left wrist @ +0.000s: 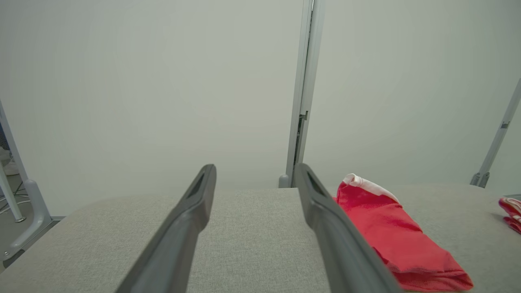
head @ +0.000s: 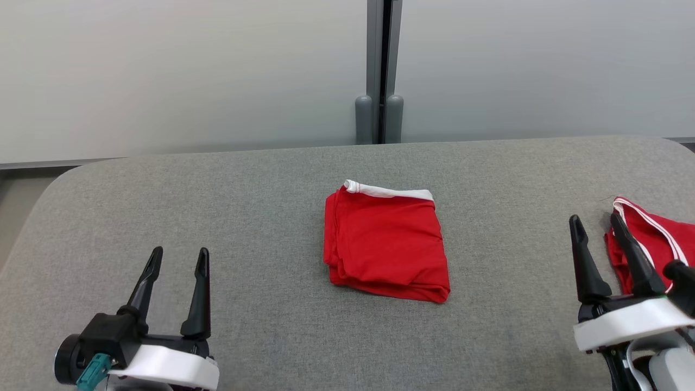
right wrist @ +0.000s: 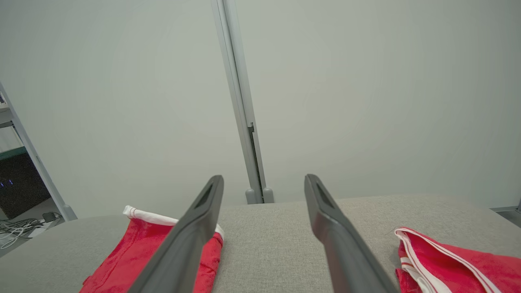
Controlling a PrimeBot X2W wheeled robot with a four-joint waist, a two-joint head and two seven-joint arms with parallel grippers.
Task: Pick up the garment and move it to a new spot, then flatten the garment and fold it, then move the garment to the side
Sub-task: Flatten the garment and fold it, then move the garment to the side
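A red garment with a white band along its far edge lies folded into a rough square in the middle of the grey padded table. It also shows to the right of my left fingers as the folded garment and to the left of my right fingers as the same garment. My left gripper hovers open at the near left, well apart from it. At the near right, my right gripper stands open with nothing between its fingers.
A second red garment with white stripes lies at the table's right edge, just beyond my right gripper. A pale partition wall with a grey post stands behind the table. The table's corners are rounded.
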